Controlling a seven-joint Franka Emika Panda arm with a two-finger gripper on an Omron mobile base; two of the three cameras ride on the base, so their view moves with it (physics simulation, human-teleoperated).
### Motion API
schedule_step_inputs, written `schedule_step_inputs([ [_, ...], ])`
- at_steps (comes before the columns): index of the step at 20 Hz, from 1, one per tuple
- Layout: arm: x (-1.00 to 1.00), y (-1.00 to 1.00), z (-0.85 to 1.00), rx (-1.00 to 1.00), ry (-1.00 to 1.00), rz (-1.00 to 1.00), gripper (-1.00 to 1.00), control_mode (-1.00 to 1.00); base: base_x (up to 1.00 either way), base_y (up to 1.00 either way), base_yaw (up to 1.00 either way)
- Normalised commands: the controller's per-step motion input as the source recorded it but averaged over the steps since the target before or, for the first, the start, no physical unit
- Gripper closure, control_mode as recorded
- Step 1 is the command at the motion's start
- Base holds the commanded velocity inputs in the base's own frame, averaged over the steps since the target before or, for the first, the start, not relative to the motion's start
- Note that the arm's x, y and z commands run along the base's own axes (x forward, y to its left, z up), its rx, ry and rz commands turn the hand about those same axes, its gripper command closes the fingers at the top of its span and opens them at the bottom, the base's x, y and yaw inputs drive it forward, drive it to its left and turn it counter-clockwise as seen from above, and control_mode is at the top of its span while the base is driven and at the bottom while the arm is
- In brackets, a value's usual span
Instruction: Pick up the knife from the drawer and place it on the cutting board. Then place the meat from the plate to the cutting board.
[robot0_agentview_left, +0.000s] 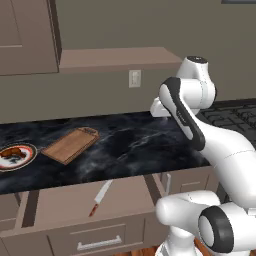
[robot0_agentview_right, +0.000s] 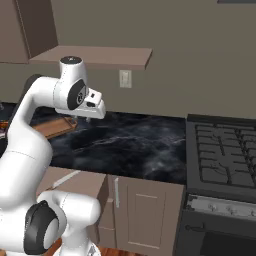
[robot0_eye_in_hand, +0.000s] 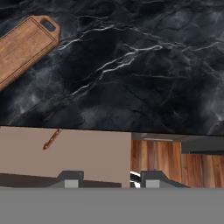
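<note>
The drawer (robot0_agentview_left: 60, 205) stands pulled out below the counter. In it lies the knife (robot0_agentview_left: 100, 197), blade pointing back toward the counter and reddish handle toward the front. In the hand view only the knife's handle (robot0_eye_in_hand: 51, 139) shows on the drawer floor (robot0_eye_in_hand: 87, 157); the counter edge hides the blade. The cutting board (robot0_agentview_left: 70, 145) (robot0_eye_in_hand: 24, 46) lies bare on the dark counter. Left of it is the plate (robot0_agentview_left: 31, 149), with the meat (robot0_agentview_left: 11, 154) on it. My gripper (robot0_eye_in_hand: 110, 180) (robot0_agentview_right: 81, 118) hovers open and empty above the counter, to the right of the board and the knife.
The black marble counter (robot0_agentview_left: 130, 145) runs left to right. A stove (robot0_agentview_right: 220, 150) sits at its right end. A wall shelf (robot0_agentview_left: 115, 57) and an outlet (robot0_agentview_left: 134, 78) are behind. A wood floor (robot0_eye_in_hand: 175, 162) shows beside the drawer.
</note>
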Motion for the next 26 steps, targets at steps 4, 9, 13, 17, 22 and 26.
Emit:
schedule_step_inputs([
  [4, 0.0, 0.0, 0.0, 0.0, 0.0, 0.0, -1.0, 1.0, -0.13, 0.16, 0.0],
  [9, 0.0, 0.0, 0.0, 0.0, 0.0, 0.0, -1.0, 1.0, -0.19, 0.82, -0.07],
  [13, 0.0, 0.0, 0.0, 0.0, 0.0, 0.0, -1.0, 1.0, -0.18, 0.97, -0.11],
  [17, 0.0, 0.0, 0.0, 0.0, 0.0, 0.0, -1.0, 1.0, -0.2, 0.92, -0.09],
  [22, 0.0, 0.0, 0.0, 0.0, 0.0, 0.0, -1.0, 1.0, -0.3, 0.84, -0.02],
  [26, 0.0, 0.0, 0.0, 0.0, 0.0, 0.0, -1.0, 1.0, -0.13, 0.87, 0.0],
])
